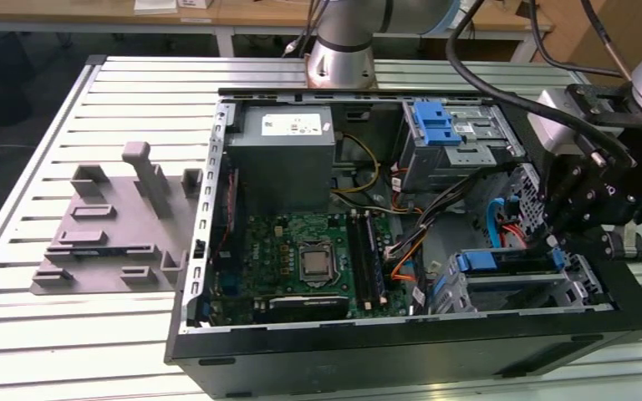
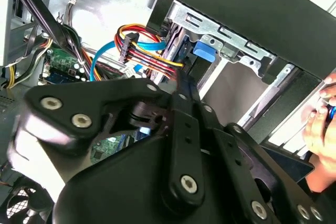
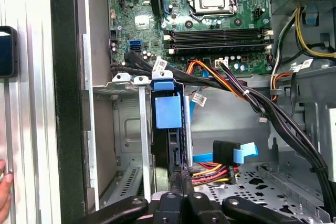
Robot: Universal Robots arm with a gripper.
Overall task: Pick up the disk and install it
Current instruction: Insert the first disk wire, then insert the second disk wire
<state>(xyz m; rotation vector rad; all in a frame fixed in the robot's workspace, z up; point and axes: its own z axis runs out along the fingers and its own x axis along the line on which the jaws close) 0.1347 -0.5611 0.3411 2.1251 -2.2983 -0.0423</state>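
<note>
The disk (image 1: 505, 261) sits in the drive cage at the open computer case's corner nearest the exterior view's right, its blue carrier facing up. In the first wrist view the disk (image 3: 168, 111) stands edge-on between the cage's metal rails, blue tab on top. My gripper (image 1: 561, 242) hangs right at the disk's end, inside the case wall. Its black fingers come together in a shut stance at the gripper (image 3: 181, 179), touching the disk's edge. In the second wrist view the gripper (image 2: 181, 80) points at the blue carrier tab of the disk (image 2: 203, 51).
A grey power supply (image 1: 287, 142), the motherboard (image 1: 298, 259) and an upper cage with a blue latch (image 1: 444, 125) fill the case. Cable bundles (image 3: 231, 161) run close beside the bay. A grey fixture (image 1: 109, 225) lies on the slatted table. A person's hand (image 2: 320, 124) is outside the case wall.
</note>
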